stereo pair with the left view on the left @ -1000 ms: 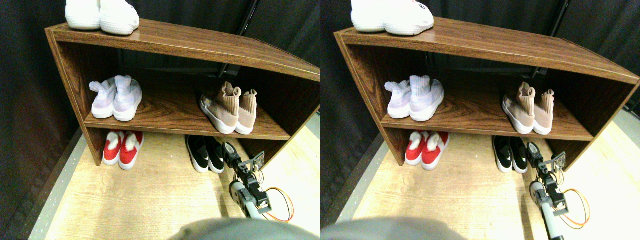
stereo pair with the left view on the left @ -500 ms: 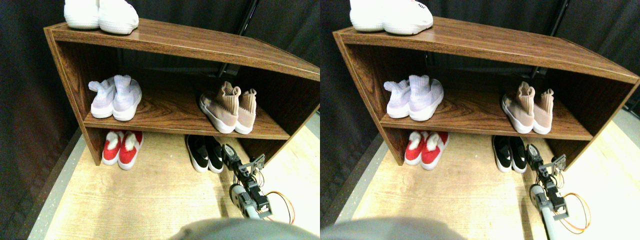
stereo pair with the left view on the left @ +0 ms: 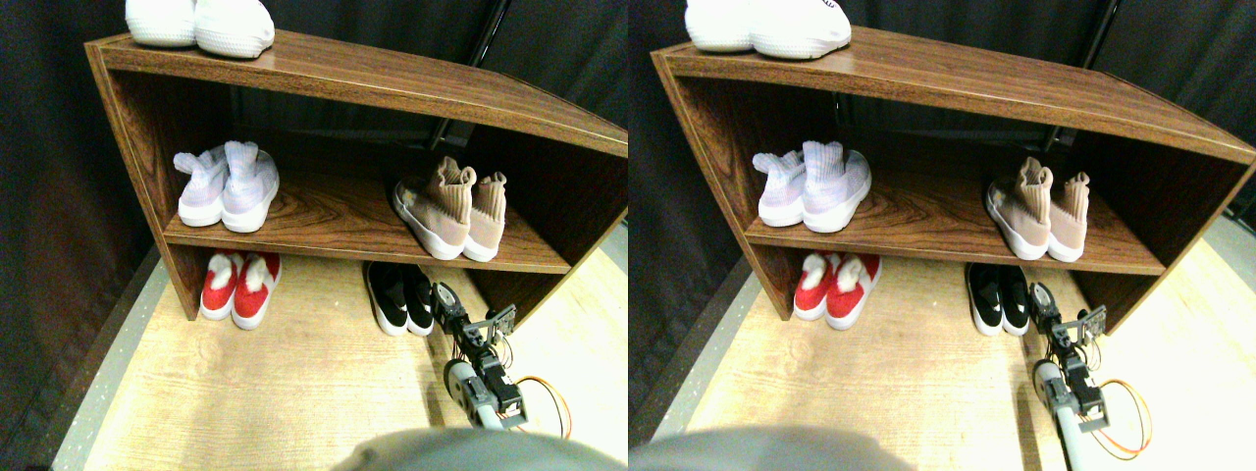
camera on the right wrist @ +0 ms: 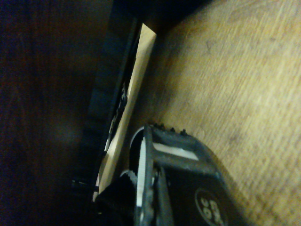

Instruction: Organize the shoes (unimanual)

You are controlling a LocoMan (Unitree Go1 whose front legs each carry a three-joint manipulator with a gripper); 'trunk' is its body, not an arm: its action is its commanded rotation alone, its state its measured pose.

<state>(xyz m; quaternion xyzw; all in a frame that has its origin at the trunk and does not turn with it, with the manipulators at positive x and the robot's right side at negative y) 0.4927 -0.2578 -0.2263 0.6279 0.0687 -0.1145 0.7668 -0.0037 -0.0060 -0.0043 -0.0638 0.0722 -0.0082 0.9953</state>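
Observation:
On the floor under the wooden rack, at the right, stands a pair of low black slip-ons (stereo pair with the left view on the left: 400, 298) with white marks, heels toward me. My right gripper (stereo pair with the left view on the left: 447, 297) sits close beside the right slip-on, near the floor and in front of the rack's right side panel. I cannot tell whether it touches the shoe. Tan high-collar sock sneakers (stereo pair with the left view on the left: 451, 210) with white soles stand on the middle shelf above, the left one angled. In the wrist view a dark jaw frame lies over the light wood floor (camera on the right wrist: 235, 70), with dark rack parts beside it.
The brown rack (stereo pair with the left view on the left: 353, 83) also holds lavender sock sneakers (stereo pair with the left view on the left: 226, 186) on the middle shelf's left and white shoes (stereo pair with the left view on the left: 196, 25) on top. Red shoes with white fluff (stereo pair with the left view on the left: 235, 289) stand on the floor at the left. An orange cable (stereo pair with the left view on the left: 549, 397) loops by my arm.
The whole picture has shifted slightly, so the camera moved. My gripper stays beside the black slip-ons. No shoe has visibly changed place.

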